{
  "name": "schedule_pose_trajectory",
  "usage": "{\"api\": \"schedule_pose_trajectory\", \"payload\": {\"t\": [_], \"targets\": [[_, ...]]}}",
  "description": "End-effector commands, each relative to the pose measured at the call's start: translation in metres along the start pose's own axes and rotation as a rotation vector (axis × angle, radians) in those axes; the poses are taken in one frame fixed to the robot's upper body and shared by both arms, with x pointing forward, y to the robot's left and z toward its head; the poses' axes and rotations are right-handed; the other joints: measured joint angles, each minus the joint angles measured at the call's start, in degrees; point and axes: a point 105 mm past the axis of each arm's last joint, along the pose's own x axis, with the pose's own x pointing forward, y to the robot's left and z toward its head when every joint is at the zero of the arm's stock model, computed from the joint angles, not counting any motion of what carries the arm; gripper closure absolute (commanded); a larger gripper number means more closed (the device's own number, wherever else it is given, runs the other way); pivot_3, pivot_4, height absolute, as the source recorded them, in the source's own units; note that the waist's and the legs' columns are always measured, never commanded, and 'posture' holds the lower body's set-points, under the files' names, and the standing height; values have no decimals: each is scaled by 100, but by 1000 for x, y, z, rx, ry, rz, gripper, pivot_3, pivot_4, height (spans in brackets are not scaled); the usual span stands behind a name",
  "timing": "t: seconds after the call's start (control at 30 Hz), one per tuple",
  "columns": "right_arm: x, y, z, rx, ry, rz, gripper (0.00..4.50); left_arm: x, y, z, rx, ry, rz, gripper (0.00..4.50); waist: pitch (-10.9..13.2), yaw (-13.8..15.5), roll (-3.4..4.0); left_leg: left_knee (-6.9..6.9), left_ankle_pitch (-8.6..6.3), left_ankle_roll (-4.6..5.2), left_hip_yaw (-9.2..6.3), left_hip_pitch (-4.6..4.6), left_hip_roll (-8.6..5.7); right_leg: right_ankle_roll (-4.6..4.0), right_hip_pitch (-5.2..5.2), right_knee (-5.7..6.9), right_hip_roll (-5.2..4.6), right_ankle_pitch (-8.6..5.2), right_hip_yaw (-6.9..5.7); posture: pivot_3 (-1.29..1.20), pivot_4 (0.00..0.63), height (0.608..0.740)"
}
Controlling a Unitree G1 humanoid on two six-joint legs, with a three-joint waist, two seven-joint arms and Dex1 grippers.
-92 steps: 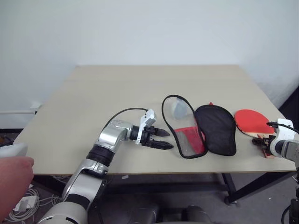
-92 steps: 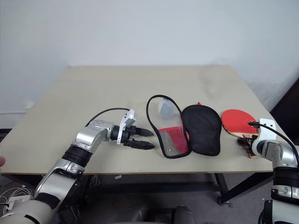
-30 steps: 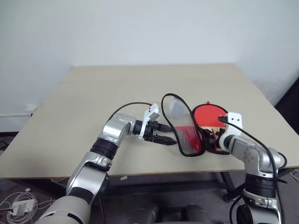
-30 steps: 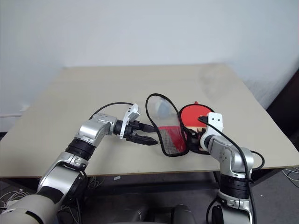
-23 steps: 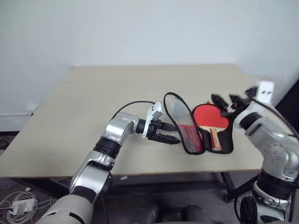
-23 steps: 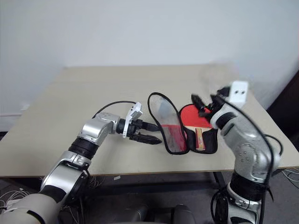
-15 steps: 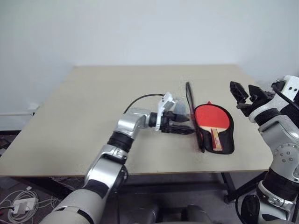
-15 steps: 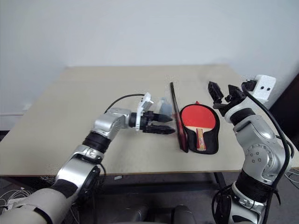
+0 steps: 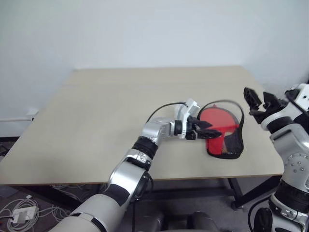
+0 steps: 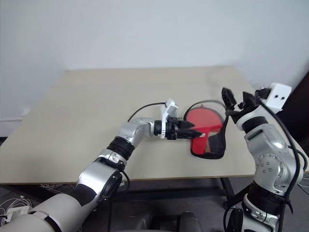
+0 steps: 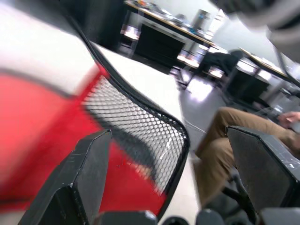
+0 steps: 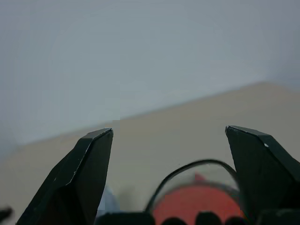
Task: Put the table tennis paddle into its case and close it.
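Observation:
The case [image 9: 223, 126] lies near the table's front right. Its red, black-edged flap is tipped over the lower half, still a little raised, with black mesh at the near end. The paddle is under the flap but shows through its clear window. My left gripper [image 9: 211, 132] is open, its fingers [image 10: 189, 127] lying against the flap's red outer face. In the left wrist view the mesh and red face of the case [image 11: 136, 126] sit between the open fingers. My right gripper [image 9: 258, 100] hangs open and empty in the air to the right of the case, and its wrist view looks over the case's rim [image 12: 201, 185].
The pale wooden table [image 9: 120, 106] stretches away left and back of the case. Its front edge runs just below the case and its right edge lies under my right arm. A small pale grey lump [image 12: 107, 199] sits beside the case. A person's trouser leg [image 11: 225, 136] is beyond the table.
My left gripper swept to the right, pushing the flap from upright down over the paddle. My right gripper, having left the paddle in the case, rose and drew off to the right.

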Motion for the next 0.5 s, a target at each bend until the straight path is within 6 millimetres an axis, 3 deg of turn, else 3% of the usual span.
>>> {"api": "schedule_pose_trajectory", "payload": {"t": [0.03, 0.17, 0.3, 0.37, 0.5], "targets": [[2, 6, -3, -60, 17, 10, 334, -10, 8, 7, 52, 24, 79, 352, 0, 2, 1, 0, 0, 0, 1, -1, 0, 0, -1, 0, 0, 0, 0, 0, 0, 740], [0, 9, -32, -137, 169, 52, 334, -17, 19, -10, 36, 94, 168, 352, 0, 25, 1, 2, 5, -8, 1, 0, -2, 0, -5, 0, 2, 0, -2, 0, 0, 740], [-16, 16, -65, -226, 325, 192, 334, -11, 26, -23, 12, 135, 244, 352, 2, 48, -4, 14, 0, 1, -5, -2, -4, 0, 3, -5, 1, 0, -13, 0, 0, 740], [-20, 12, -67, -251, 346, 203, 334, -6, 29, -28, 15, 151, 279, 352, 2, 34, -4, 18, -2, 2, -3, 0, -4, 2, 11, -6, -5, 0, -10, 0, 0, 740], [-21, 6, -53, -285, 317, 203, 334, 11, 24, -33, -101, 150, 278, 352, 4, 34, -7, 23, -4, 7, -4, 0, -4, 10, 23, -9, -5, 1, -14, 0, 0, 740]]}}
